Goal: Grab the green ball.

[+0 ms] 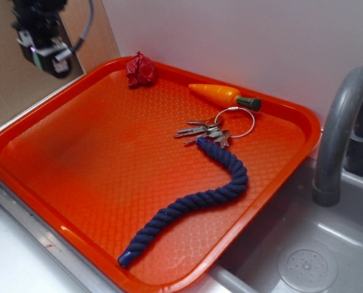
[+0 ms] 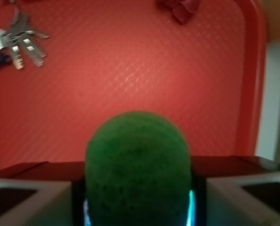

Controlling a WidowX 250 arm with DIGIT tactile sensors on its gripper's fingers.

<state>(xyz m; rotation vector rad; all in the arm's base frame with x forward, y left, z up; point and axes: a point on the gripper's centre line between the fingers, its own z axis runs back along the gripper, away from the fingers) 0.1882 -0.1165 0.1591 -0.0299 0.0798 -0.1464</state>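
Note:
The green ball (image 2: 137, 165) fills the lower middle of the wrist view, wedged between my two fingers (image 2: 31, 197), with the orange tray (image 2: 130, 84) well below it. My gripper (image 2: 137, 193) is shut on the ball. In the exterior view the gripper (image 1: 44, 52) hangs high at the top left, above the tray's far left corner; only a sliver of the ball shows there.
On the orange tray (image 1: 77, 152) lie a dark red cloth wad (image 1: 141, 70), a toy carrot (image 1: 221, 94), a bunch of keys (image 1: 206, 131) and a blue rope (image 1: 197, 204). A grey faucet (image 1: 343, 122) and sink (image 1: 304, 256) stand to the right.

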